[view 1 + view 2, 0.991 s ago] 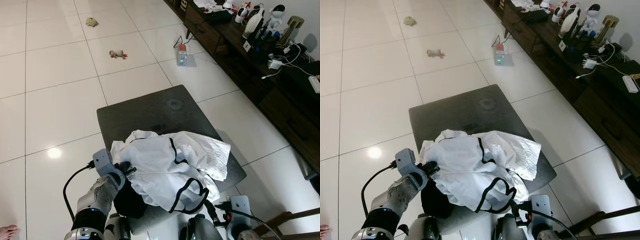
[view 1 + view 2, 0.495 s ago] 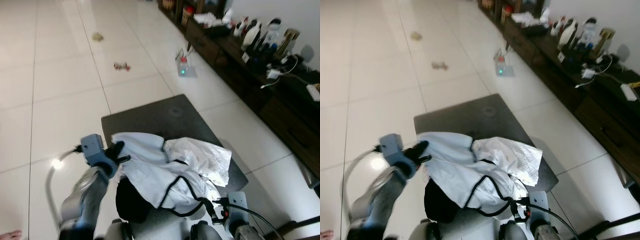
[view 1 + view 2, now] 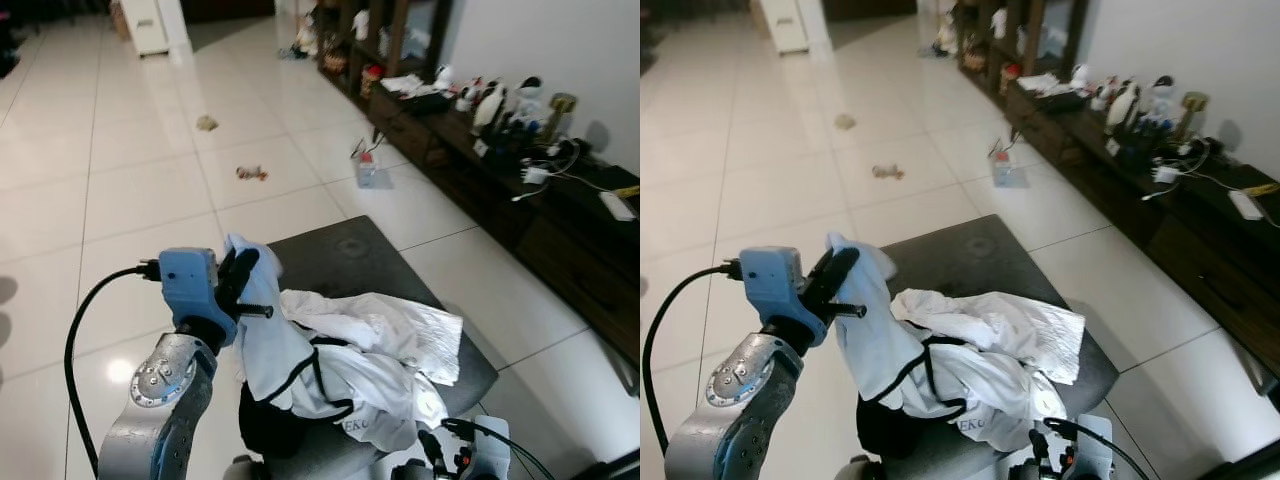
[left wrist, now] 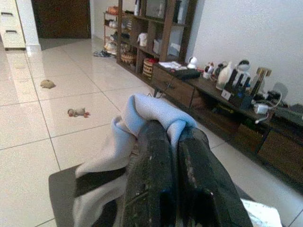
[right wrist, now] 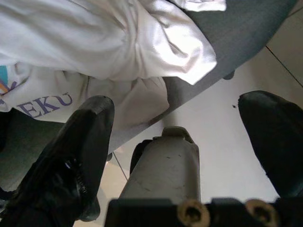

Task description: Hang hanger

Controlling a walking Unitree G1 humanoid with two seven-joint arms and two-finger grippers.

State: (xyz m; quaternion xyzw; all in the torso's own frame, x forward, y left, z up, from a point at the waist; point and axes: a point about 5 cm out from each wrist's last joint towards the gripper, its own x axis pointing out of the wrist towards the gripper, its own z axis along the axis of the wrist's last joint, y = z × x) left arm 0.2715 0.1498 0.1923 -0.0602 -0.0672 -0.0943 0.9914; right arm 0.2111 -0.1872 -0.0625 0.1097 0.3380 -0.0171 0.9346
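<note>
Left hand [image 3: 238,290], lower left of the left eye view, pinching a fold of the white garment [image 3: 340,350] between tightly closed fingers [image 4: 151,161] and lifting that edge clear of the pile. Fabric draping over the fingertips, black trim running down below.

Right hand [image 5: 180,137] hanging low at the bottom edge, fingers spread wide around nothing, just beside the front rim of the seat.

Rest of the garment lying heaped on the dark grey ottoman [image 3: 340,250] at centre frame, a black item [image 3: 265,425] tucked under its near edge.

No hanger distinguishable anywhere; possibly buried inside the clothing, cannot tell.

Judging the step: raising the garment to expose or free the hanger. Doing it well probably means lifting slowly and straight up, watching for a hook or shoulder emerging, keeping the pinch firm so the cloth is not slipping, bringing the open right hand in to support the hanging weight.

Beyond: white tiled floor [image 3: 120,180], small toys [image 3: 251,173], dark sideboard [image 3: 520,190] cluttered along the right.
</note>
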